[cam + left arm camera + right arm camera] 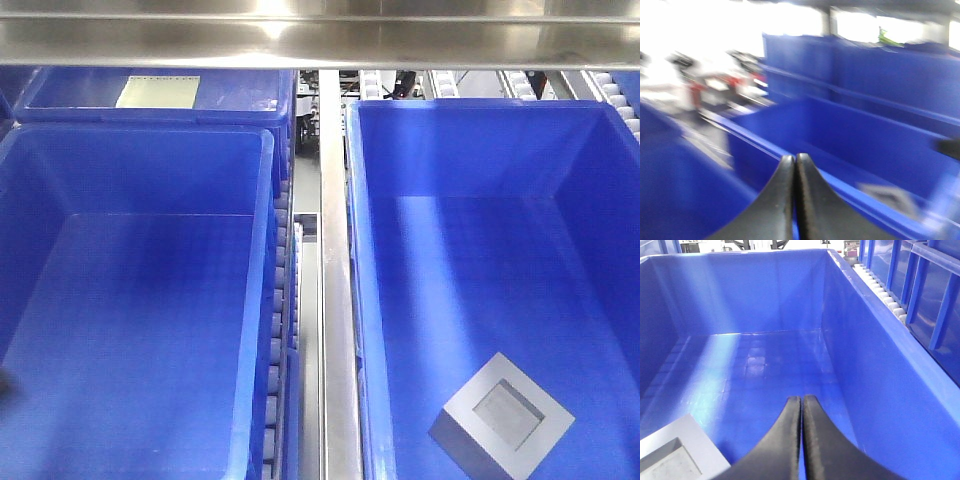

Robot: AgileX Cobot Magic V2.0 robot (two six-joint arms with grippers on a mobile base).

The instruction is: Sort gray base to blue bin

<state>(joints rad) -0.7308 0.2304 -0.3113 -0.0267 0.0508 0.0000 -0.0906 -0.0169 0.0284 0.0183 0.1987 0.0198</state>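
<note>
Nearest our front camera lies the gray base (503, 415), recess upward, resting on the waffle floor at the near end of the right-hand blue bin (600, 250), untouched by either arm. Our right gripper (801, 401) hangs inside that same crate with its black fingers pressed together and holding nothing, the block's corner just beside it at lower left. Our left gripper (795, 159) is likewise closed and empty, over a blue rim in a blurred view. We count one gray base, two large open crates side by side, and behind the left crate (130, 300) a third blue crate with a pale label (158, 91). We judge the block already sits in a blue bin, so the task looks finished or nearly so; if the left crate is the target, the next move calls for opening the right fingers and gripping the block's walls.
</note>
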